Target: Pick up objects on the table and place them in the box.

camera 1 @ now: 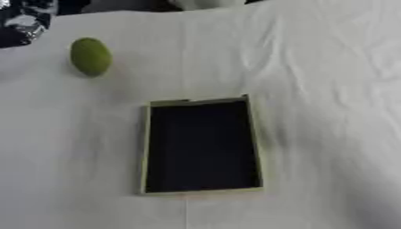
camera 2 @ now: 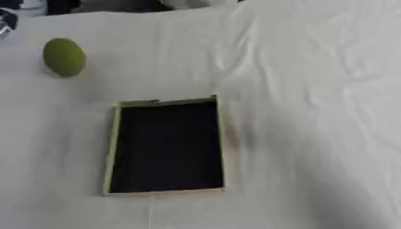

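**Green fruit waits far left, box stands empty**

A green oval fruit (camera 1: 90, 56) lies on the white cloth (camera 1: 329, 112) toward the far left, well apart from the box (camera 1: 252, 134). The box sits near the middle of the view, its pale rim framing a dark inside, and nothing shows in it. At the upper left corner a black and silver shape (camera 1: 23, 20) enters the view; it could be part of the left arm, but no hand can be made out there. Neither hand shows clearly in either view, so whether their fingers are open or closed cannot be told.

The fruit looks smooth, rounded and probably light, like a lime or small mango, though real or plastic cannot be told. A smooth curved skin is likely to slip, and the oval shape could roll on the soft, wrinkled cloth if nudged. The best hold is probably across its narrow middle, thumb on one side and fingers on the other, coming down from above. The left hand is likely the nearer one. The task appears to be at its start, with the fruit not yet picked up.
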Robot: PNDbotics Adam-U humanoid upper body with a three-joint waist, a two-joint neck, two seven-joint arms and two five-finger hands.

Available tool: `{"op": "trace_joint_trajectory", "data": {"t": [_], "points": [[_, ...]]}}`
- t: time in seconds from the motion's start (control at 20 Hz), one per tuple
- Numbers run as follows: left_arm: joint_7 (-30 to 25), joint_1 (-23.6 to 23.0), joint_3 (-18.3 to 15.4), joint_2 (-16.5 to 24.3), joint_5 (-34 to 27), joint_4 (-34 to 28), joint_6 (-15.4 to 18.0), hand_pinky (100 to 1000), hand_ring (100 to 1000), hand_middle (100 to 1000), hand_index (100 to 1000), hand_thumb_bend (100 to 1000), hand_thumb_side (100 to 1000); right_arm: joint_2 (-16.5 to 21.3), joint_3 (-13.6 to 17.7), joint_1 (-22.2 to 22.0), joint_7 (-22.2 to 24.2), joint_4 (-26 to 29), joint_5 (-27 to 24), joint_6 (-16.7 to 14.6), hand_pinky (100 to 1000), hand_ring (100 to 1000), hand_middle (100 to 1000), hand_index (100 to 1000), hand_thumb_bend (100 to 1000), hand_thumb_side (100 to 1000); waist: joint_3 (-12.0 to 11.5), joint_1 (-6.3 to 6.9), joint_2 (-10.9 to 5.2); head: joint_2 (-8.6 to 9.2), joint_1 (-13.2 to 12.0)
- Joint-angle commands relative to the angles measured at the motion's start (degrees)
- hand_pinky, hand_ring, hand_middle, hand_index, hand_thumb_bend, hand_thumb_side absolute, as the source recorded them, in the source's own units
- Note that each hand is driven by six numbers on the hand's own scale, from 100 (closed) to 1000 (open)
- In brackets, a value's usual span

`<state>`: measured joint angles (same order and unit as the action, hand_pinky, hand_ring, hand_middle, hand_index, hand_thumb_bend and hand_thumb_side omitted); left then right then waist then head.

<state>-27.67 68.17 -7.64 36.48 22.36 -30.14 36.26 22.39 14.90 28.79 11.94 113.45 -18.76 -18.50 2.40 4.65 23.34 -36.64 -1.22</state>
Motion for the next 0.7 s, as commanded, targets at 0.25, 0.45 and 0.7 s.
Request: {"op": "trace_joint_trajectory", "data": {"t": [0.25, 0.45, 0.7], "points": [[-15.93, 2.09, 0.19, 0.42, 5.87, -0.50, 15.71, 885, 912, 837, 928, 205, 100, 0.71, -0.08, 1.09, 0.41, 1.14, -0.54, 0.07, 766, 900, 588, 822, 100, 497, 0.43, 0.07, -0.85, 0.89, -0.34], [-15.92, 2.52, 0.19, 0.05, 8.38, -0.34, 15.71, 900, 929, 849, 929, 253, 100, 0.84, -0.09, 1.17, 0.53, 1.14, -0.51, 0.07, 766, 900, 588, 822, 100, 497, 0.72, 0.34, -0.72, 1.06, -0.57], [-16.14, 2.79, 0.60, -0.25, 10.35, -0.79, 15.71, 919, 940, 861, 954, 302, 100, 0.93, -0.21, 1.31, 0.62, 1.14, -0.54, 0.17, 766, 901, 589, 822, 100, 496, 1.02, 0.61, -0.72, 1.21, -0.65]]}}
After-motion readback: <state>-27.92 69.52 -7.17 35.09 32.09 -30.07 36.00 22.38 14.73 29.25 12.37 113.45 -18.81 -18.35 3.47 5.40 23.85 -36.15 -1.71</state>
